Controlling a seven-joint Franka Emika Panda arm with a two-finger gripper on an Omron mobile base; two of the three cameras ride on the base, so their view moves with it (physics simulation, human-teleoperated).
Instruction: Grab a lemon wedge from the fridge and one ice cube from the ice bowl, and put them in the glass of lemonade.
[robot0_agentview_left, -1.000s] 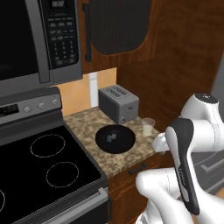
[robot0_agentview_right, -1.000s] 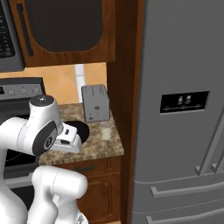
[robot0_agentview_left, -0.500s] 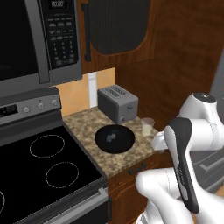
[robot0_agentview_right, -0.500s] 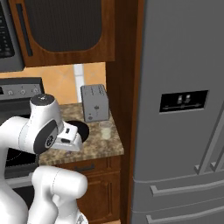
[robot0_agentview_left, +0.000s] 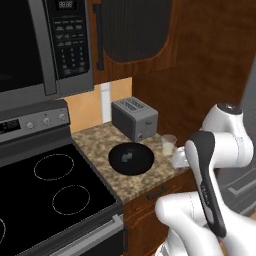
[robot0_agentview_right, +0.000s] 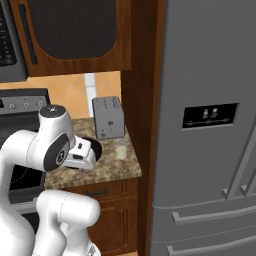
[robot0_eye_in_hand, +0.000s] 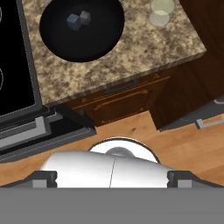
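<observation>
The ice bowl (robot0_eye_in_hand: 94, 41) is a shallow black dish on the speckled counter, holding two pale grey ice cubes (robot0_eye_in_hand: 73, 22). The glass of lemonade (robot0_eye_in_hand: 160, 11) stands to its right, near the counter's corner. In the left base view the ice bowl (robot0_agentview_left: 142, 162) lies in front of the toaster, with the glass of lemonade (robot0_agentview_left: 168, 145) beside it. The fridge (robot0_agentview_right: 210, 75) stands shut at the right, so the lemon wedge is hidden. My gripper (robot0_eye_in_hand: 113, 179) hangs open and empty above the floor, just in front of the counter's edge.
A grey toaster (robot0_agentview_left: 135, 117) sits at the back of the counter (robot0_eye_in_hand: 144, 48). The black stove top (robot0_agentview_left: 50, 195) adjoins it on the left, under a microwave (robot0_agentview_left: 45, 45). Wooden cabinets (robot0_agentview_right: 75, 30) hang above, and a wooden drawer front (robot0_eye_in_hand: 127, 96) runs below the counter.
Almost nothing has changed. The arm has shifted very slightly, and the jaws have stayed wide apart.
</observation>
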